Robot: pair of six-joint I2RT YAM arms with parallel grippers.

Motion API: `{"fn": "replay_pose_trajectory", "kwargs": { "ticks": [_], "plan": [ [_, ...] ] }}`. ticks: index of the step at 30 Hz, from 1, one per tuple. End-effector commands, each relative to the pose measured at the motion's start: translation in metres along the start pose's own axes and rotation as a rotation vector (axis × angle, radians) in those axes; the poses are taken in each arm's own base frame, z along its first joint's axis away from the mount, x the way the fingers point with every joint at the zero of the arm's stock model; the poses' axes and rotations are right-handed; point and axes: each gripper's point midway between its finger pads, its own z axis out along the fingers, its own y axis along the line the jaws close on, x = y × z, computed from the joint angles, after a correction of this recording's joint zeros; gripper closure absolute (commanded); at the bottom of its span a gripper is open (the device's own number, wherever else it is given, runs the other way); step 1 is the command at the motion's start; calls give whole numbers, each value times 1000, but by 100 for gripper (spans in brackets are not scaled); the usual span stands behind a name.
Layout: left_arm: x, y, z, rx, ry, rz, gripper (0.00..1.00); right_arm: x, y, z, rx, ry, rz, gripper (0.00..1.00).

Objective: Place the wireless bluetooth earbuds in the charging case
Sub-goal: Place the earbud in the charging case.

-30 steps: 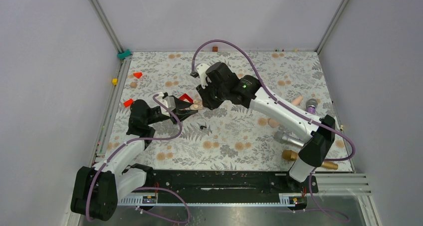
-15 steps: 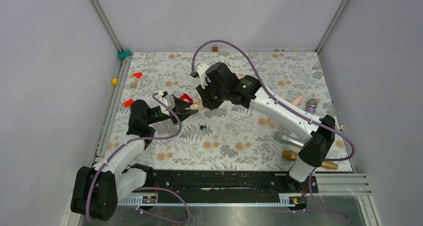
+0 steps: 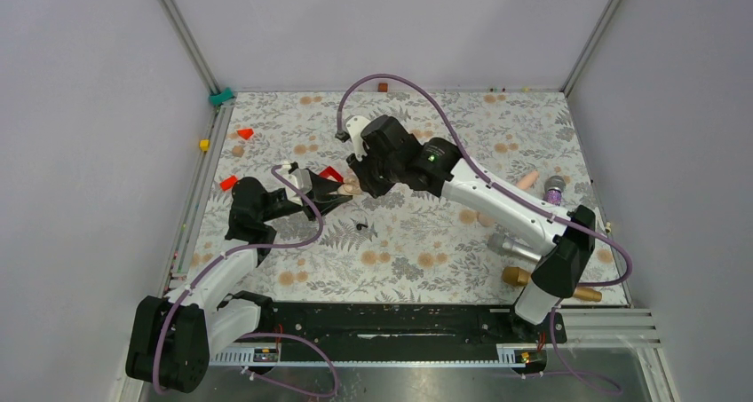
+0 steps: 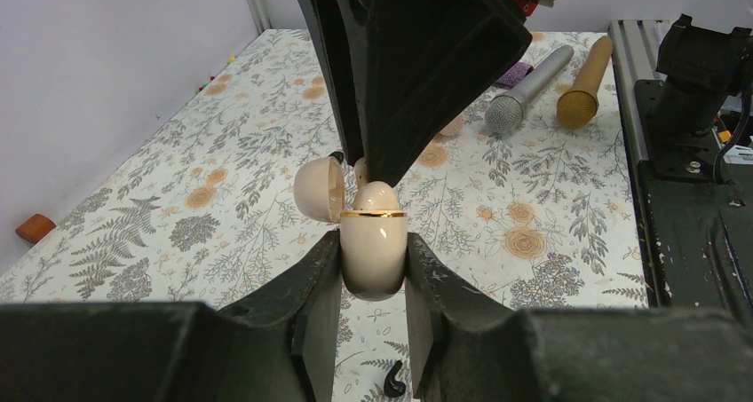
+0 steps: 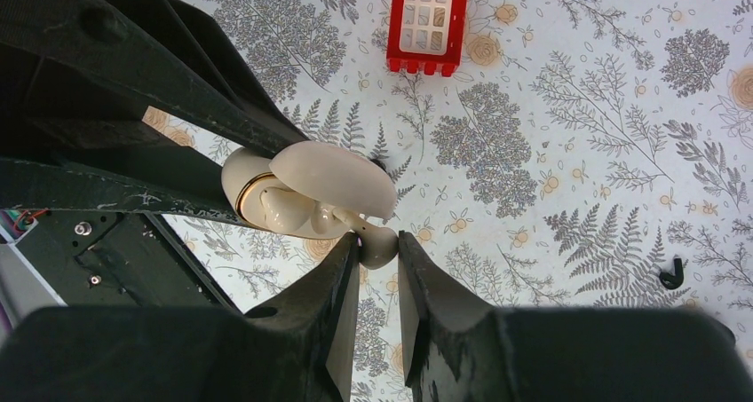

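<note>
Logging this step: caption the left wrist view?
Left claw grips the open cream charging case upright; right claw holds an earbud at its mouth.

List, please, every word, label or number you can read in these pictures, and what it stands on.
None: no text is legible in any view. The cream charging case, the cream earbud, the red box and the silver microphone bear no readable print.

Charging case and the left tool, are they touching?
Touching. The left wrist view shows the left tool clamped on the cream charging case, both fingers pressed against its sides, no gap.
</note>
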Motion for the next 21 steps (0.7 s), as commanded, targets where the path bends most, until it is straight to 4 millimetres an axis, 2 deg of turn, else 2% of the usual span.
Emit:
{"fn": "replay_pose_trajectory", "kwargs": {
  "ticks": [1, 10, 12, 18, 21],
  "plan": [
    [-18, 6, 4, -11, -44, 70, 100, -17, 15, -12, -21, -55, -18, 85],
    [-18, 6, 4, -9, -43, 63, 100, -15, 19, -12, -37, -52, 5, 85],
    [-18, 6, 4, -10, -43, 63, 100, -13, 26, -11, -72, -43, 12, 84],
    [-17, 5, 4, -8, -41, 67, 100, -14, 29, -12, -88, -42, 20, 69],
    [-16, 4, 3, -6, -40, 71, 100, -16, 32, -17, -108, -51, 26, 65]
  ]
}}
